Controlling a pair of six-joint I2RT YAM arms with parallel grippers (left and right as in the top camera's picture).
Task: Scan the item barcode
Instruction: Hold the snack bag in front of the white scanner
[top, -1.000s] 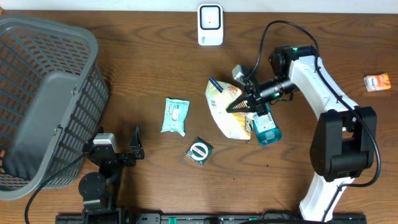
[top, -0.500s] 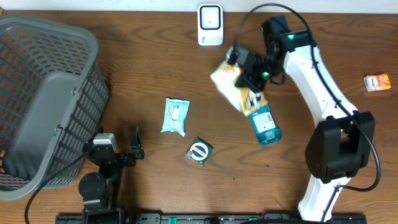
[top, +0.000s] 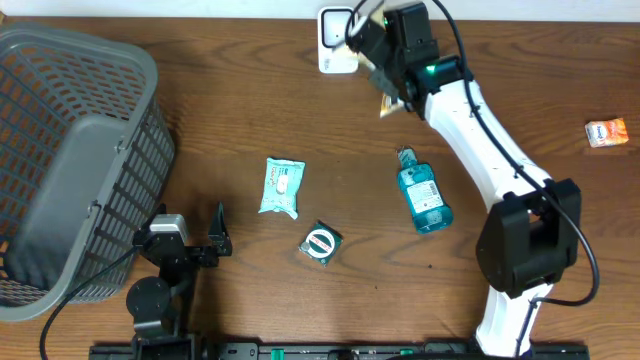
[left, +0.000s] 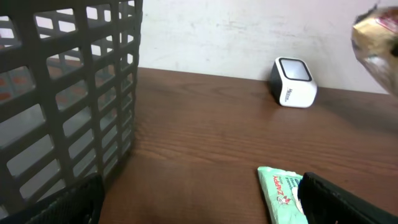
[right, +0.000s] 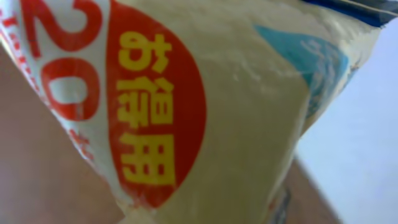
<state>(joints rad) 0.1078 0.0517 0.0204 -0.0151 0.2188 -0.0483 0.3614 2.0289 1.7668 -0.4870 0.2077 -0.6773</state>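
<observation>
Snack bag (right: 186, 112) has gone from beside the blue bottle (top: 422, 197) up to the scanner (top: 336, 58), right gripper (top: 372, 42) clamped on it, held aloft so the barcode can face the reader. Left gripper (left: 205, 214) sits wide open by the basket (top: 60, 150).

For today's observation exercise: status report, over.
Left end effector open, empty. Right end effector shut on yellow plastic snack bag, held aloft near white box-shaped scanner. Nothing between them.

The bag (right: 186, 112) overfills the right wrist view — blurred, cropped.
</observation>
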